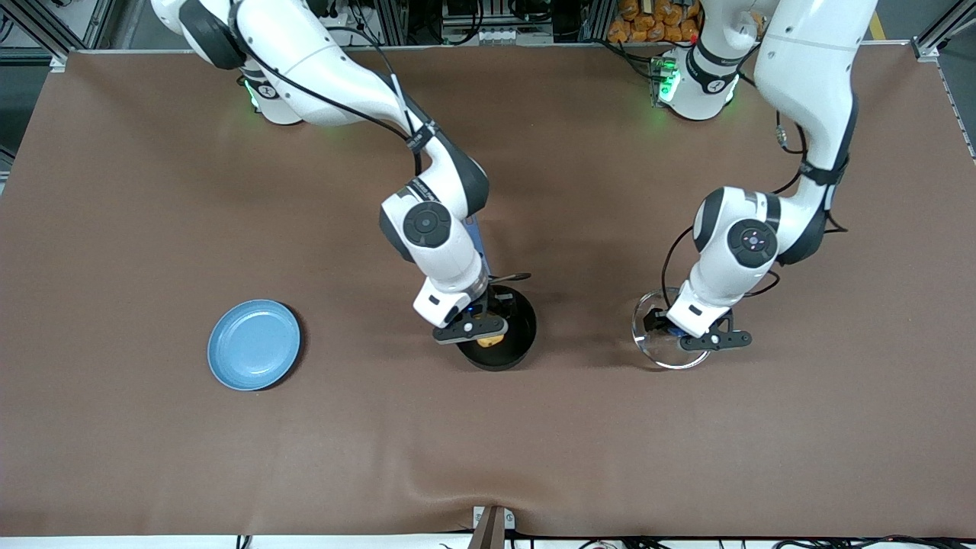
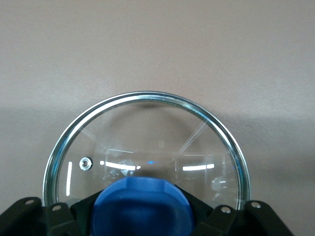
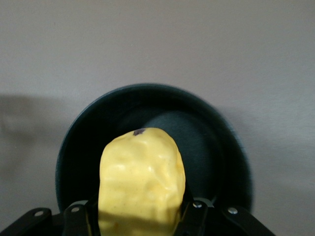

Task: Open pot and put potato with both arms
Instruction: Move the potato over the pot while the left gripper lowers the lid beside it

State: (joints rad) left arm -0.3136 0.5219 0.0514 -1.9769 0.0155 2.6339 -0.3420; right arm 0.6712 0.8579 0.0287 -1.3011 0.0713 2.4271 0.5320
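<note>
Two arms at work: my right arm carries the potato, my left arm keeps the lid out of the way.
Key relation: the potato (image 3: 141, 179) hangs straight over the mouth of the pot (image 1: 517, 343), so the way in is down.
Long axis: in the right wrist view the potato's length runs out from between my fingers toward the middle of the pot.
Right gripper (image 1: 480, 332): pinching the potato on both flanks, just above the pot's rim.
Pot: uncovered, near the table's middle, between the plate (image 1: 254, 345) and the lid.
Left gripper (image 1: 690, 335): closed around the lid's blue knob (image 2: 141, 206), toward the left arm's end of the table.
Lid (image 2: 147, 152): glass with a metal rim, well apart from the pot; whether it rests on the table or is held just off it, I cannot tell.
Judgement: lid step done; the potato looks ready to be lowered and released.
</note>
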